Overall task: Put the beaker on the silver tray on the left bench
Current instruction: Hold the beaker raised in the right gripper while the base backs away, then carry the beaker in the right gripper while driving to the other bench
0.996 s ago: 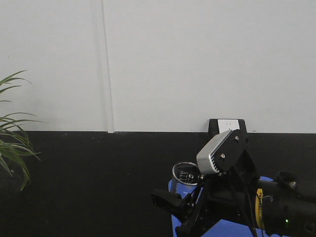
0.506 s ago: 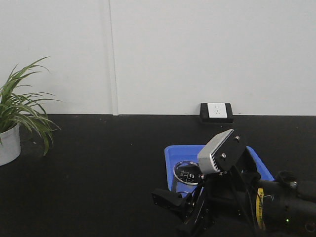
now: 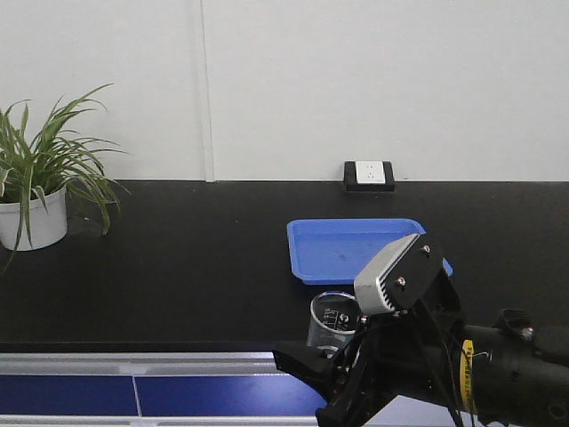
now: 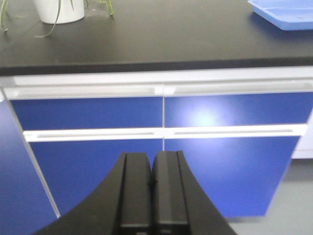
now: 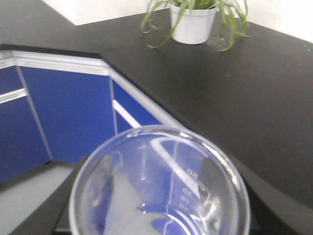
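Observation:
The beaker [image 3: 332, 322] is clear glass with white marks, held upright in my right gripper [image 3: 325, 349], which is shut on it in front of the bench edge. From the right wrist view I look down into the beaker's round rim [image 5: 161, 183], with dark fingers [image 5: 266, 215] showing beside it. My left gripper [image 4: 153, 164] is shut with nothing in it and faces blue cabinet drawers. The silver tray is out of view. Black-topped counters [image 3: 178, 258] show, but I cannot tell which one is the left bench.
A blue plastic tray [image 3: 356, 242] lies on the black counter ahead, below a wall socket [image 3: 369, 174]. A potted plant [image 3: 36, 191] stands at the counter's far left. Blue cabinet fronts [image 4: 161, 110] run below. In the right wrist view the counter [image 5: 234, 93] turns a corner near the plant [image 5: 193, 19].
The whole view has drawn back from the bench: the blue tray and socket have receded, and the counter's front edge has come into sight. The beaker stays held in my right gripper.

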Motion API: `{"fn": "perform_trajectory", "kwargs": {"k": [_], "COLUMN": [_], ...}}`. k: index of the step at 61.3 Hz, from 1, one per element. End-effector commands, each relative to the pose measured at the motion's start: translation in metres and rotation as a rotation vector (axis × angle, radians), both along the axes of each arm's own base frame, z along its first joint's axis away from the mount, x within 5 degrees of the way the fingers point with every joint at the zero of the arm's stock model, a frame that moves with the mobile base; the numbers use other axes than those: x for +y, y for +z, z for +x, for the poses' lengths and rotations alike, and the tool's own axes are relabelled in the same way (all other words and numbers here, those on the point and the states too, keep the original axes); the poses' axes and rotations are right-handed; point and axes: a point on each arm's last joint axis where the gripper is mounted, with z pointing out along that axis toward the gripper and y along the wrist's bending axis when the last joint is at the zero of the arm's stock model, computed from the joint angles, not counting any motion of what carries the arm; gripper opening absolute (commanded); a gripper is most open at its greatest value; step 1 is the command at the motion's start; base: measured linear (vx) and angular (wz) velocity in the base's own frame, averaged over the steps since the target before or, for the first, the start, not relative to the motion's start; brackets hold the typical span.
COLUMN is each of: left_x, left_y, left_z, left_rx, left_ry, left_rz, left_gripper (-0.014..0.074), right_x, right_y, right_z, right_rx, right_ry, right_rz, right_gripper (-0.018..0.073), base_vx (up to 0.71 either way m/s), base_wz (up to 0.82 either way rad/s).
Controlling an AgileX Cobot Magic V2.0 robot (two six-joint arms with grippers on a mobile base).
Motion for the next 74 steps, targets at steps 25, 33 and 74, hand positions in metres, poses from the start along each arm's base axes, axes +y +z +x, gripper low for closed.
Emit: {"fn": "perform_trajectory", "kwargs": {"k": [25,33,74], "left_x": [0.0000,0.0000,0.0000], "left_y": [0.0006,0.0006,0.0006], "left_z": [0.0018,0.0018,0.0018], "left_rx": [-0.067,-0.067,-0.067], "left_ry": [0.001,0.001,0.001], "left_rz": [-0.009,-0.009,-0.009], "left_gripper": [0.0001,0.0001,0.0001], "right_x": [-0.0008,-0.0007,-0.0008], "right_y": [0.0199,0.0199,0.0199], "right_z": [-0.0026,-0.0027,-0.0027], "right_rx": [-0.039,-0.039,-0.039], "right_ry": [-0.007,-0.006,-0.007], "right_rz": [0.058,0.059,0.059], "right_gripper": [-0.0011,-0.0011,-0.0011], "base_vx": [-0.40,-0.37,-0.32], "base_wz": [0.00,0.02,-0.04]}}
